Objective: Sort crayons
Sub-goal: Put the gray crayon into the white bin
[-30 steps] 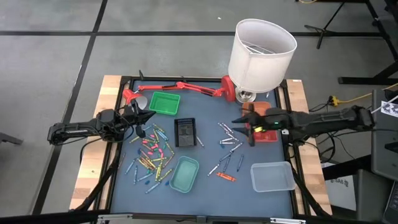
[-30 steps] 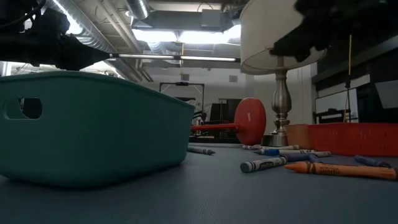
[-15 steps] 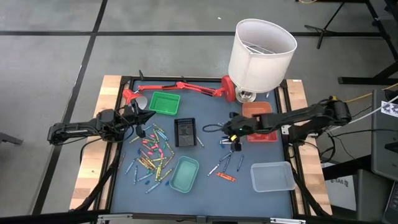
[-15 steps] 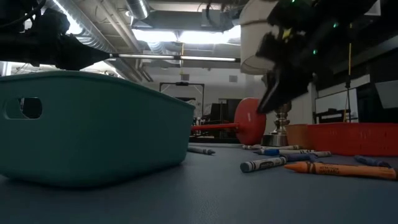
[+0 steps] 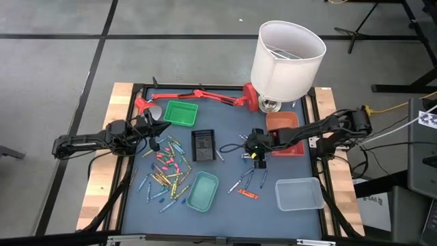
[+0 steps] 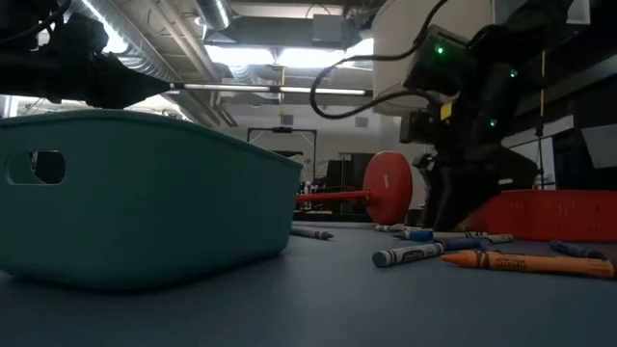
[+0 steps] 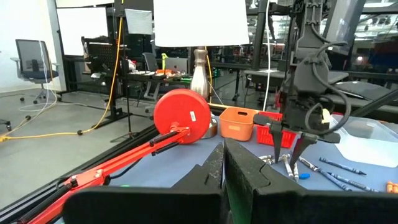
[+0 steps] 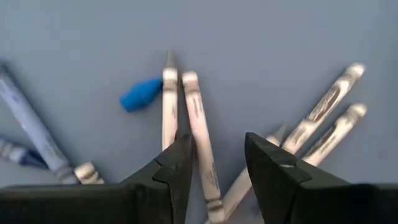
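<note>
Crayons (image 8: pixel 198 124), light, stiff and snappable, lie on the tabletop (image 8: pixel 261 50) directly beneath the right hand (image 8: pixel 214 163), fingers apart astride one grey stick's middle; left hand (image 7: pixel 222 168) waits, pressed together.

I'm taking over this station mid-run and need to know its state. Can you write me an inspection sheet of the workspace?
Surface: dark blue mat in a black frame on a wooden table.
Job's things: crayons scattered in a left cluster; a smaller group right of centre, silvery ones directly under the right gripper.
Clutter: green tray, teal tray, black tray, red tray, orange tray, clear tray, table lamp, red desk lamp.
Grippers: left gripper shut, holding nothing, by the green tray; right gripper open, low over the silvery crayons.
Cables: a black loop at the right wrist; a yellow cable off the table.
Surroundings: grey floor; workshop with desks and a chair.
</note>
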Action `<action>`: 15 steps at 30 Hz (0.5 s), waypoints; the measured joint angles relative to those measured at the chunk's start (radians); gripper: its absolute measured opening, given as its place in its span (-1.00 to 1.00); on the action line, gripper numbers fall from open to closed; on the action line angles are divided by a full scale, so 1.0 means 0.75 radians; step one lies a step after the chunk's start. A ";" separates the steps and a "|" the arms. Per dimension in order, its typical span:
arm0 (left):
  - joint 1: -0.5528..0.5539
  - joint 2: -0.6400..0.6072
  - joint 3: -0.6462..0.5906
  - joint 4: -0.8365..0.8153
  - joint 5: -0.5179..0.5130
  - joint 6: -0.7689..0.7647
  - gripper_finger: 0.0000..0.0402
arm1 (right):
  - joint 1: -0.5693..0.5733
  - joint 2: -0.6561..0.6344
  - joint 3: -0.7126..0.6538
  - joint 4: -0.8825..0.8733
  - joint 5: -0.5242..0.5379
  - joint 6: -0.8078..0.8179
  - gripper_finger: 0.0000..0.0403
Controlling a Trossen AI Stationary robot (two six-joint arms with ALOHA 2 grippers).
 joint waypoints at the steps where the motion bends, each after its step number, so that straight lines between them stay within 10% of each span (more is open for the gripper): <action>1: 0.000 0.000 0.000 0.000 0.000 0.000 -1.00 | 0.000 0.008 0.000 -0.002 0.000 0.000 -0.27; 15: 0.000 0.000 0.000 0.000 0.000 0.000 -1.00 | 0.001 0.016 0.003 -0.021 -0.028 0.002 -0.60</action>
